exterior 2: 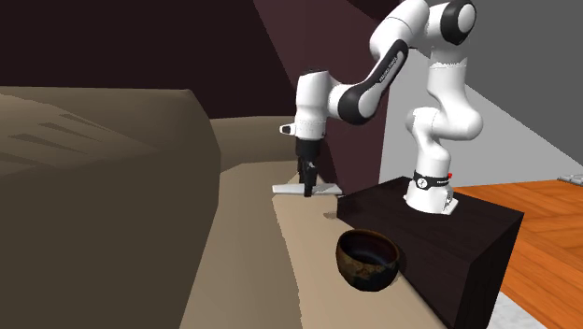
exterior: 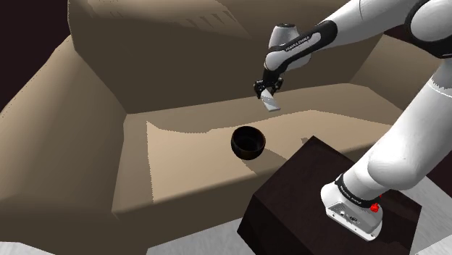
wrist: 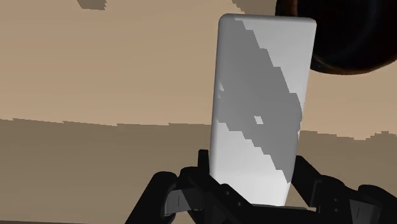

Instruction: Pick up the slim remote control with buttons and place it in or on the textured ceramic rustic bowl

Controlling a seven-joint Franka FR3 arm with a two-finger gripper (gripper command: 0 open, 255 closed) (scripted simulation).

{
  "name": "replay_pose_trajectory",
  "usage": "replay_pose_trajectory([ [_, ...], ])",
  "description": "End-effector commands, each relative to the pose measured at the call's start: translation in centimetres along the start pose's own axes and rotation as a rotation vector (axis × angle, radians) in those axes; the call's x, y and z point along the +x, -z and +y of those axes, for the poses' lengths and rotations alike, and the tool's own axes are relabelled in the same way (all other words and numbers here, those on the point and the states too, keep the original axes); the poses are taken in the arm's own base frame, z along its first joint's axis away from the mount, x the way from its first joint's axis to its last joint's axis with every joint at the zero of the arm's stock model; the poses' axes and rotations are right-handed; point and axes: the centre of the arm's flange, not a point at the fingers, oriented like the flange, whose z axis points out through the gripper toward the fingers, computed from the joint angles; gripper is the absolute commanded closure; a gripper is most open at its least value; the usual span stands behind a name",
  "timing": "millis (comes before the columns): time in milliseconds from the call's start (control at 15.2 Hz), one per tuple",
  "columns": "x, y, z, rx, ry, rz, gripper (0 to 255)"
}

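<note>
Black two-finger hand (exterior: 266, 92) clamped on middle of slim pale-grey remote (exterior: 271, 103), held in air over tan sofa seat (exterior: 181, 163); dark round bowl (exterior: 248, 142) sits lower, twd seat front, just past remote's far corner.

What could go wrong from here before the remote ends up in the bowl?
The gripper clasps the pale slim remote across its width, above the sofa seat; a quick swing could twist it loose. The remote looks about as long as the dark bowl is wide, so it may rest on the rim and slide off. A low approach could knock the bowl, which sits free on the seat.
</note>
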Motion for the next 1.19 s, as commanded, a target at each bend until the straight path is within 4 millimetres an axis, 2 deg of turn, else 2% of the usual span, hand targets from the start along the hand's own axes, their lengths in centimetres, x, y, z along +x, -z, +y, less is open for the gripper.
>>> replay_pose_trajectory([
  [0, -1.7, -0.1, -1.9, 0.0, -0.001, 0.001, 255],
  [858, -14.9, 1.0, -13.2, 0.0, -0.001, 0.001, 255],
  [1122, -15.0, -1.1, -13.3, 0.0, -0.001, 0.001, 255],
])
